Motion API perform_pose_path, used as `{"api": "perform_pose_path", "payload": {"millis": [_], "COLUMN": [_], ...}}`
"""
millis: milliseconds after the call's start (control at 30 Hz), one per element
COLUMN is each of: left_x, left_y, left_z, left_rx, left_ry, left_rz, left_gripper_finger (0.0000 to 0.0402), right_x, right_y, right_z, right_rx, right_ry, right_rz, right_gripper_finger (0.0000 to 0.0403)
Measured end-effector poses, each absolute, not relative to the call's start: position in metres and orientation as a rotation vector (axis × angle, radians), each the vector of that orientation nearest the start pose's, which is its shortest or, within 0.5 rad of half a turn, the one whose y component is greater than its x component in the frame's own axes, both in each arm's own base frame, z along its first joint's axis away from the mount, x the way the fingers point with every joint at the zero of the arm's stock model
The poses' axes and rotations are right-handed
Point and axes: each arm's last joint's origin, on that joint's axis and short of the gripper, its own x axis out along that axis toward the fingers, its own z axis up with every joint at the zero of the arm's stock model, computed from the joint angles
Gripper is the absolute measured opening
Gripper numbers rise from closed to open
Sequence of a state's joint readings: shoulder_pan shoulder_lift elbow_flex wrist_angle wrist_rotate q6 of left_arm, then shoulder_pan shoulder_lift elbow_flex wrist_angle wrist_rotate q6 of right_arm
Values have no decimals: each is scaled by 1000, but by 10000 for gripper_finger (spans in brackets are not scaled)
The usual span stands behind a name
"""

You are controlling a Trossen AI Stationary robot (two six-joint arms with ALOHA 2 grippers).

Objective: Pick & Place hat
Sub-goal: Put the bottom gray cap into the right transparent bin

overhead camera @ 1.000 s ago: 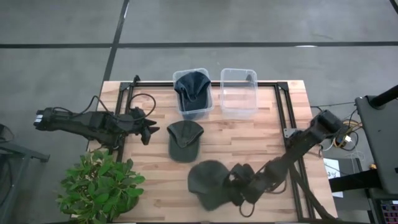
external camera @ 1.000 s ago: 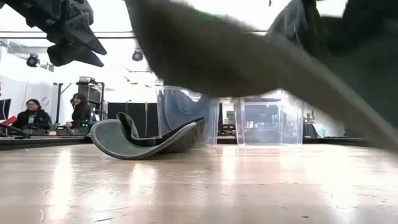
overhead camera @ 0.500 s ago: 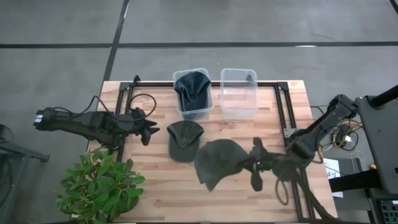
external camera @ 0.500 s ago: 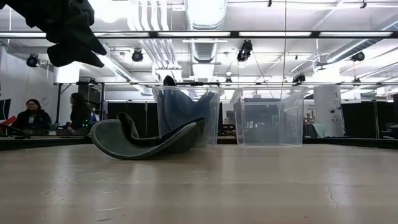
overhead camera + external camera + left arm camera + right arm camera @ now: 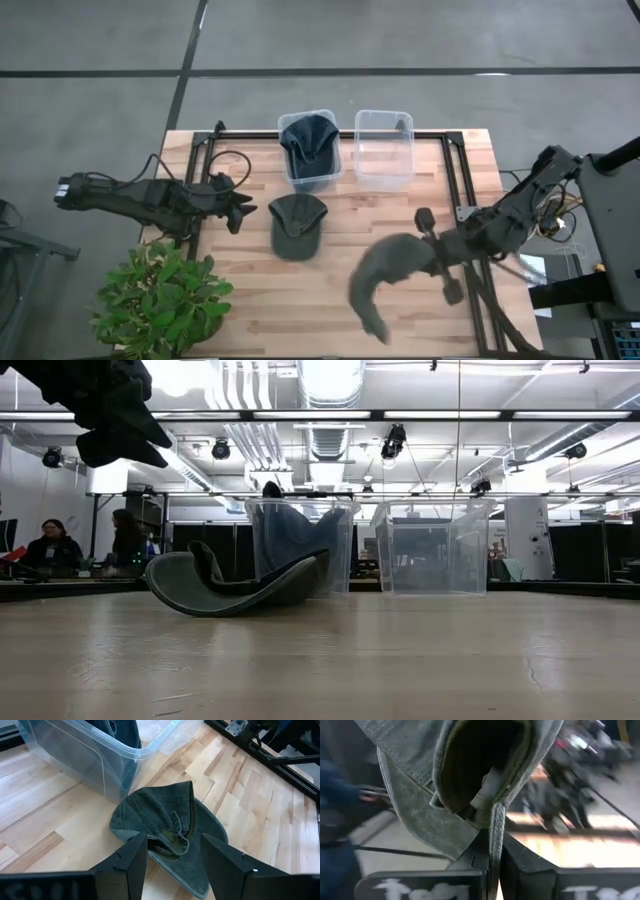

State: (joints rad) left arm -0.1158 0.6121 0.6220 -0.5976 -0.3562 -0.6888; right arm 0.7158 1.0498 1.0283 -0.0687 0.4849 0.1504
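My right gripper (image 5: pixel 432 256) is shut on a grey-green cap (image 5: pixel 384 276), held above the table's near right part. The right wrist view looks into the cap's hollow inside (image 5: pixel 482 765). The low view does not show it. A second green cap (image 5: pixel 296 225) lies on the table's middle, its crown on the wood and its brim curving up (image 5: pixel 232 586). My left gripper (image 5: pixel 237 208) hovers open to its left, fingers pointing at that cap (image 5: pixel 167 822) without touching it. A clear bin (image 5: pixel 310 150) holds a dark blue hat. A second clear bin (image 5: pixel 384 150) is empty. My right gripper pinches a narrow strip of the cap's rim (image 5: pixel 493 827) between its two fingers. The fingers come roughly level from the table's right side. The cap is lifted clear of the table and hangs out from the fingers toward the left and near side, its brim end (image 5: pixel 372 322) lowest.
A potted plant (image 5: pixel 160 300) stands at the near left corner. A black metal frame (image 5: pixel 455 175) runs round the table's far and side edges. Bare wood lies between the lying cap and the near edge. People sit in the room behind (image 5: pixel 50 545).
My right gripper, shut on the grey-green cap, has risen and gone toward the table's far and right edges. The cap has been lifted off the near middle of the table, has left the low view, and now hangs clear, swung round with its brim toward the near edge.
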Motion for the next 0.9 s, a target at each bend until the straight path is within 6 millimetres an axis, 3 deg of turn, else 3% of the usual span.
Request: {"api": "perform_pose_path", "payload": {"millis": [267,500,633,900], "left_x": [128,128,128,129], "left_y": [-5,-5,-5,-5], "left_z": [265,264,264,265], "left_rx": [-528,-526,-526,-528], "left_ry": [467,469,468,451], "left_rz": [419,422,422,424], "left_gripper_finger": [176,176,176,176], "right_x": [166,165,170,173], "right_y": [136,135,130,95], "right_z": [403,405,399,373], "right_rx": [-2,23,143,409], "right_ry": [-116,-124,-49,-19], "right_rz": [501,508,242,-561], "right_gripper_finger": [11,12,12,12]}}
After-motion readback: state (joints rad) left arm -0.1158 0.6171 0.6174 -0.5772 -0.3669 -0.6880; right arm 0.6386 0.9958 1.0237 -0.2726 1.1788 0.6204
